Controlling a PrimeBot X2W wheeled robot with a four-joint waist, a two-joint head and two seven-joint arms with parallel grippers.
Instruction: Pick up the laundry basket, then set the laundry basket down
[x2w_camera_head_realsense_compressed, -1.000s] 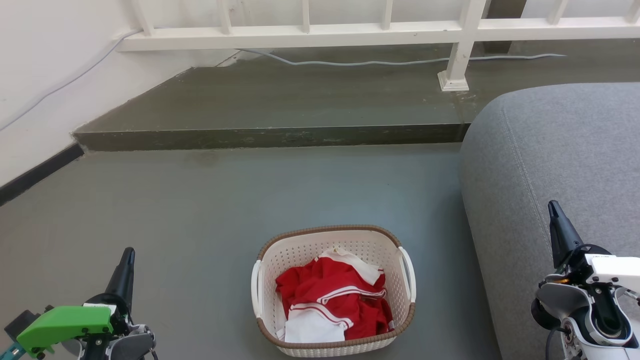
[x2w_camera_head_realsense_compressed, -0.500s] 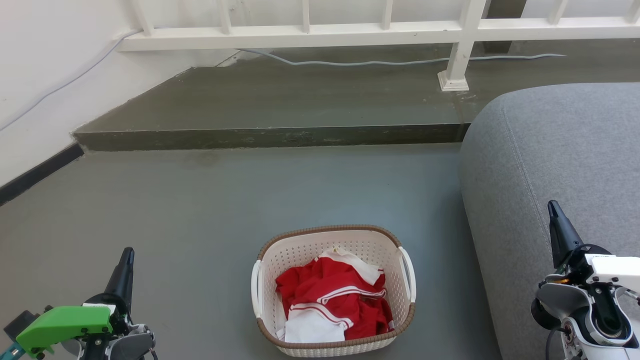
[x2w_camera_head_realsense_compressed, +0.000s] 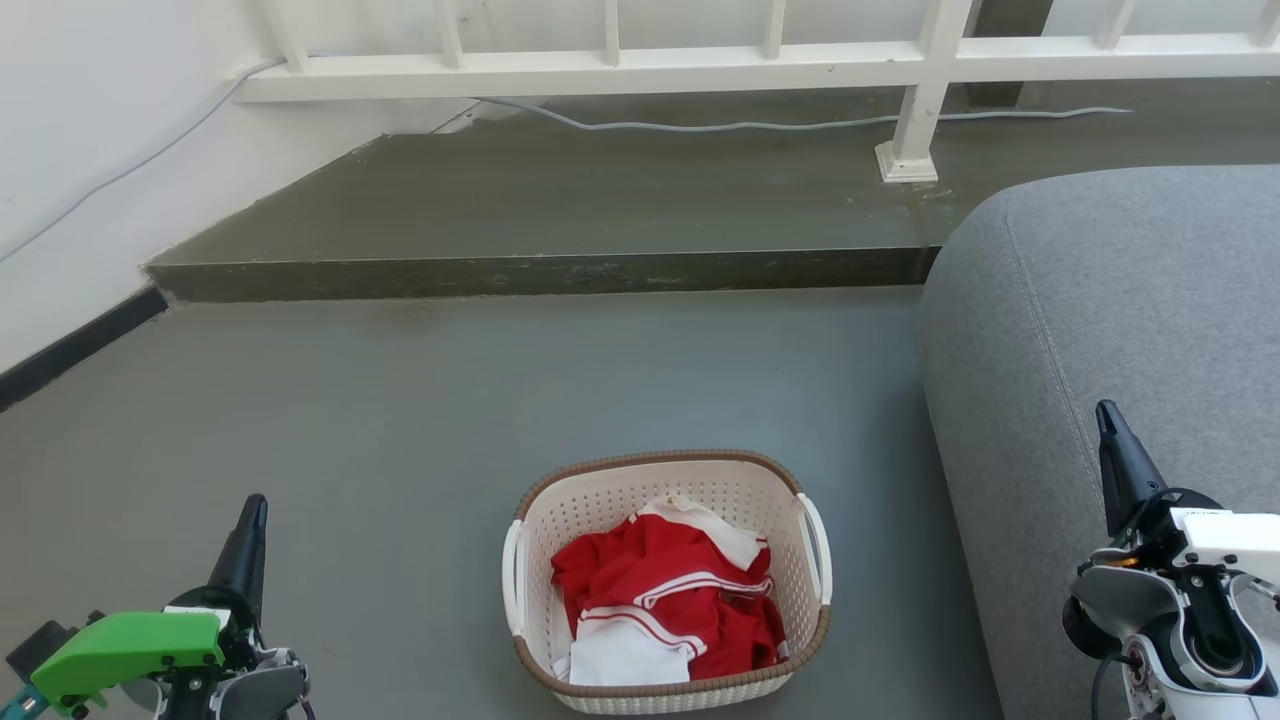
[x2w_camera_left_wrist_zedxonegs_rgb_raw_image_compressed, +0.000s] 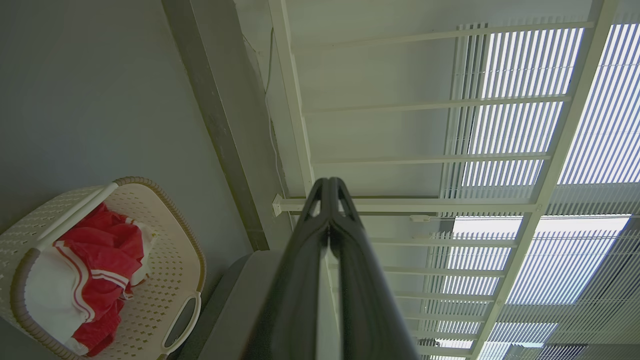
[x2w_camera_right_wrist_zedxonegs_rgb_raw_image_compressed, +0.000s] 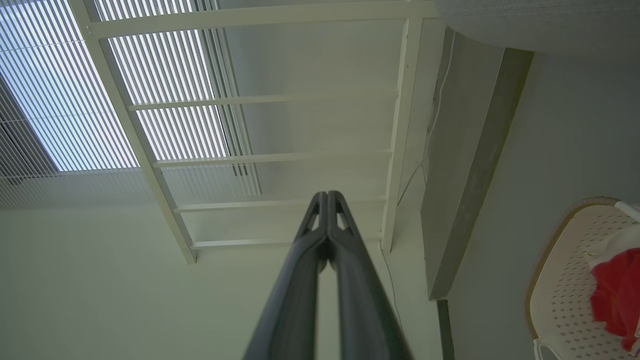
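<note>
The laundry basket (x2w_camera_head_realsense_compressed: 660, 480) stands on the grey floor at the bottom middle of the head view. It is cream-white and perforated, with a brown woven-look rim and a white handle on each side, and it holds red and white clothes (x2w_camera_head_realsense_compressed: 665, 600). My left gripper (x2w_camera_head_realsense_compressed: 255, 505) is shut and empty at the lower left, well apart from the basket. My right gripper (x2w_camera_head_realsense_compressed: 1103, 412) is shut and empty at the lower right, in front of the sofa. The basket (x2w_camera_left_wrist_zedxonegs_rgb_raw_image_compressed: 165, 235) shows at the lower left of the left wrist view, beside that gripper (x2w_camera_left_wrist_zedxonegs_rgb_raw_image_compressed: 329, 182). In the right wrist view the basket (x2w_camera_right_wrist_zedxonegs_rgb_raw_image_compressed: 565, 280) sits at the lower right, away from that gripper (x2w_camera_right_wrist_zedxonegs_rgb_raw_image_compressed: 326, 195).
A grey sofa (x2w_camera_head_realsense_compressed: 1120, 330) fills the right side, close to the basket's right handle. A raised concrete step (x2w_camera_head_realsense_compressed: 540, 272) crosses the floor behind the basket, with a white railing (x2w_camera_head_realsense_compressed: 600, 65) and a grey cable (x2w_camera_head_realsense_compressed: 750, 125) on it. A white wall (x2w_camera_head_realsense_compressed: 80, 170) runs along the left.
</note>
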